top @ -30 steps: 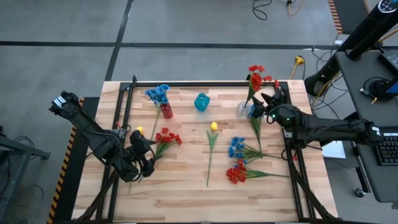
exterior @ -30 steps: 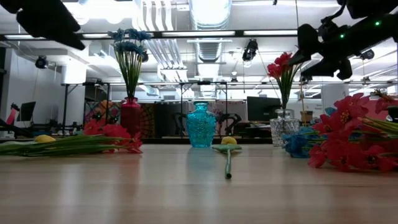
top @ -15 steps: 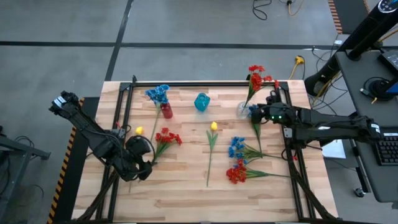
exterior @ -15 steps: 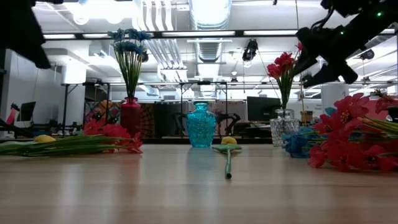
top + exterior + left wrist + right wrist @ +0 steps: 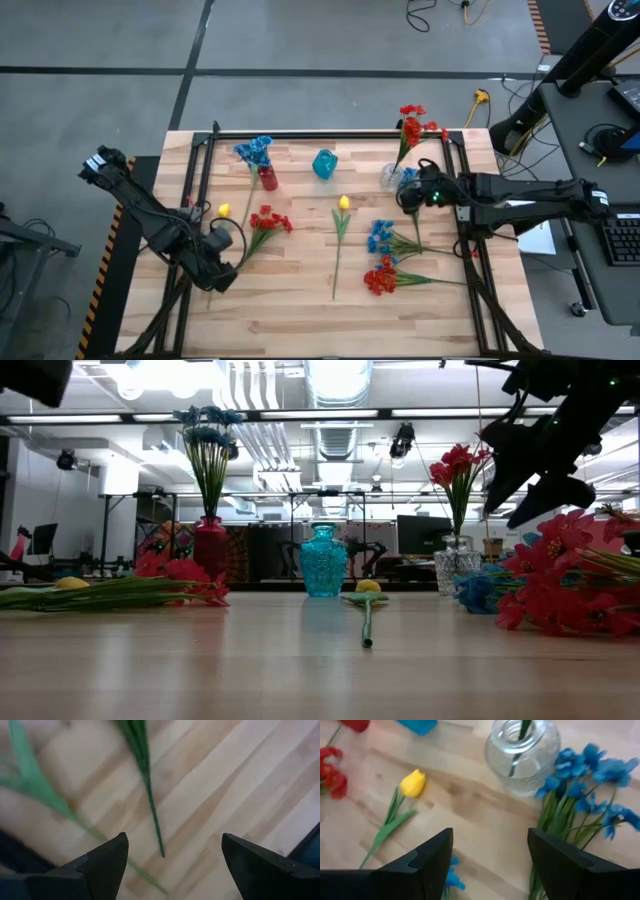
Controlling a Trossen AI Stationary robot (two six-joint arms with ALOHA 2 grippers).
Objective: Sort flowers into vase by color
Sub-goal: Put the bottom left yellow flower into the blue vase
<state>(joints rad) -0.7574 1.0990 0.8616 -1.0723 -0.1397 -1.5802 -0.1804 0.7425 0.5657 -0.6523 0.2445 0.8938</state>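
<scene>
Flowers lie flat on the wooden table: a yellow tulip (image 5: 223, 210) and a red spray (image 5: 268, 220) at the left, a yellow tulip (image 5: 343, 203) in the middle, and a blue spray (image 5: 380, 237) and a red spray (image 5: 380, 277) at the right. Another blue spray (image 5: 585, 775) lies beside the clear vase (image 5: 522, 755), which holds red flowers (image 5: 412, 125). The red vase (image 5: 267, 178) holds blue flowers. The teal vase (image 5: 324, 163) stands between them. My left gripper (image 5: 175, 865) hangs open above green stem ends (image 5: 159, 847). My right gripper (image 5: 492, 862) is open near the clear vase.
Dark rails (image 5: 200, 190) run along the table's left, far and right sides. My right arm (image 5: 545, 450) hangs high at the right in the low view. Bare wood (image 5: 300, 310) lies along the near edge.
My left gripper has rolled at the wrist and tipped down over the stem ends at the left. My right gripper has tipped downward and gone a little toward the table's left and near edges, from beyond the clear vase to beside it.
</scene>
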